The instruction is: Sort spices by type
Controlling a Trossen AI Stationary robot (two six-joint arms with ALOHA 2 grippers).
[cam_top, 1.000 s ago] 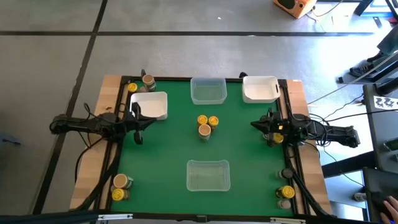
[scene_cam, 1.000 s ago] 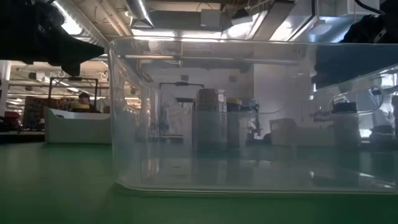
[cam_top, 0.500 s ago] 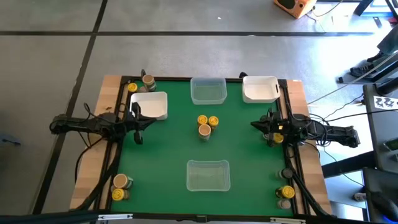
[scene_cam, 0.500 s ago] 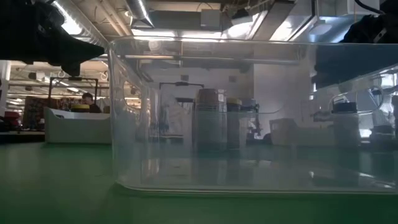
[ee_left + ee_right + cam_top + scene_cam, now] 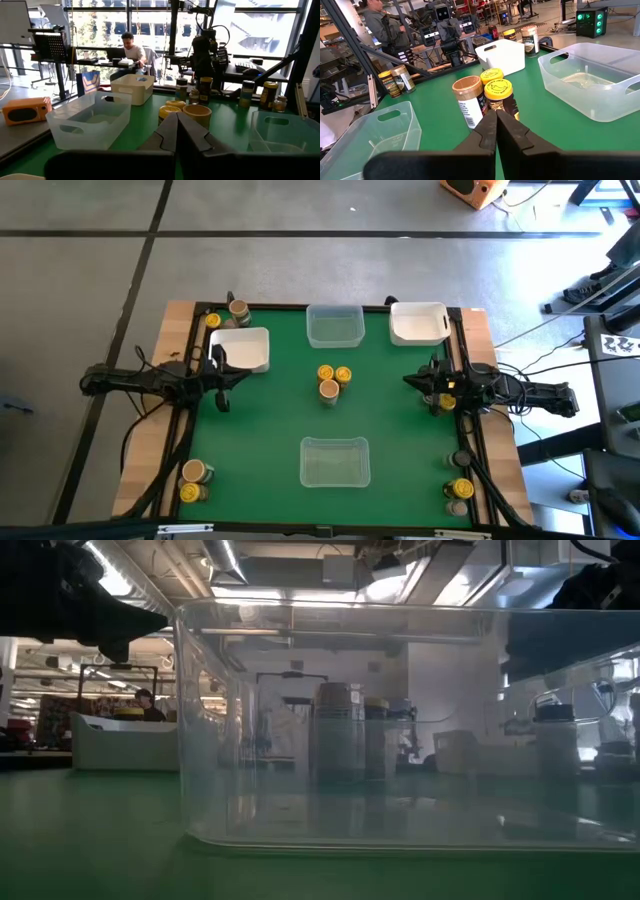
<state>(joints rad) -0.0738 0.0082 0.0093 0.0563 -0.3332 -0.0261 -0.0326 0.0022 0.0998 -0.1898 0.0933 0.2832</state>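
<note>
- The left gripper [image 5: 222, 373] sits at the table's left edge, fingers pressed together, empty, pointing toward the middle.
- The right gripper [image 5: 412, 381] sits at the right edge, fingers likewise pressed together and empty, facing the left one.
- Three jars [image 5: 333, 380] stand touching in a cluster at the centre of the green table [image 5: 270, 420]: two with yellow lids, one tan [image 5: 468, 86].
- Three more jars [image 5: 227, 313] stand at the far left corner, a pair [image 5: 192, 481] at the near left corner, and what look like three [image 5: 460, 488] at the near right corner, one lid dark.
- A white tub [image 5: 240, 348] lies near the far left corner; a second white tub [image 5: 418, 322] lies at the far right corner.
- A clear tub [image 5: 334, 325] sits mid far edge; another clear tub [image 5: 335, 461] sits mid near edge.
- A person [image 5: 131, 45] sits at a desk beyond the table.
</note>
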